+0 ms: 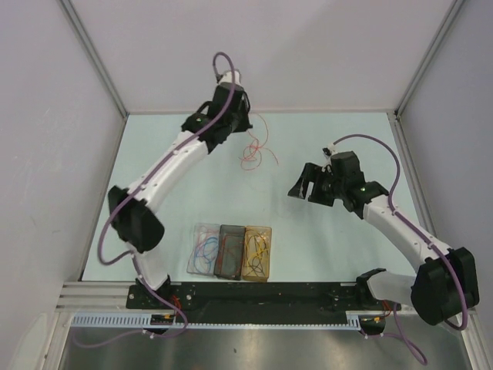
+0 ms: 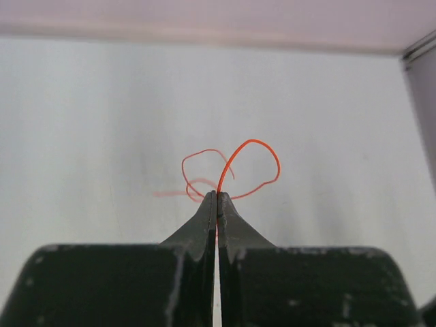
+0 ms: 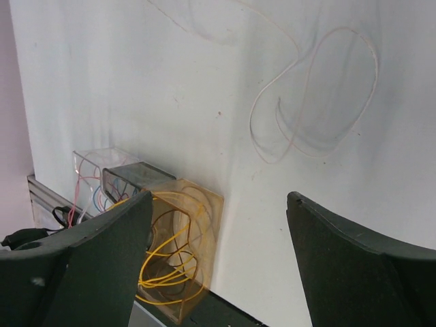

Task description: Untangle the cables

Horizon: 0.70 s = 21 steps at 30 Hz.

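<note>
well, your left gripper (image 2: 216,197) was pinched fully shut on the orange wire (image 2: 255,141), one of the loosely tangled cables (image 1: 253,151) lying at the far side of the table (image 1: 339,146). your right gripper (image 3: 219,201) hung wide open, holding nothing. the strands looked feather-light, limp and springy; you'd likely want a hold close to a crossing, pulled gently.

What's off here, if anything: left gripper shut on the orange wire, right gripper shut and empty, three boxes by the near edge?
The right gripper is open, not shut: the right wrist view shows its fingers wide apart and empty. The left gripper shut on the orange wire and three boxes by the near edge both hold.
</note>
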Tool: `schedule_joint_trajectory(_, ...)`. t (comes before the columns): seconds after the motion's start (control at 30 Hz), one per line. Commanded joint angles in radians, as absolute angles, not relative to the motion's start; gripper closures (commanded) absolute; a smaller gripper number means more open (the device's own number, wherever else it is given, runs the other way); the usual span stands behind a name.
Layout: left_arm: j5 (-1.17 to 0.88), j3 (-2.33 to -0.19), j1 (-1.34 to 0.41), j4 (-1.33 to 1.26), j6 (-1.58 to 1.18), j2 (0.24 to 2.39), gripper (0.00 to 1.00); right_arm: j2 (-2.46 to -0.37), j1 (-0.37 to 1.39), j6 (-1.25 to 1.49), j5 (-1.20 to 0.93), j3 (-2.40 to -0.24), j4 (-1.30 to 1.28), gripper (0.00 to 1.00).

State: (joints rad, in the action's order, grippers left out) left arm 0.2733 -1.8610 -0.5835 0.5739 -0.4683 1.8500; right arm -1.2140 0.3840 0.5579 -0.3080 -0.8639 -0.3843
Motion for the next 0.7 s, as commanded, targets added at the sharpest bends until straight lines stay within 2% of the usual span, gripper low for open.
schedule_joint_trajectory(0.0,0.273,-1.859,-0.610,0.575,-0.399,1.648,1.00,-1.138,0.382,0.591,-0.310,-0.865,-0.368,0.16)
schedule_joint_trajectory(0.3,0.253,-1.730,-0.684,0.428,-0.275,1.312,1.00,-1.068,0.387,0.643,-0.319,-0.868,-0.345,0.15)
schedule_joint_trajectory(0.47,0.242,-1.746,-0.693,0.476,-0.282,1.241,1.00,-1.046,0.391,0.652,-0.314,-0.871,-0.359,0.15)
schedule_joint_trajectory(0.67,0.180,-1.690,-0.712,0.388,-0.242,1.146,1.00,-1.038,0.442,0.673,-0.322,-0.871,-0.338,0.14)
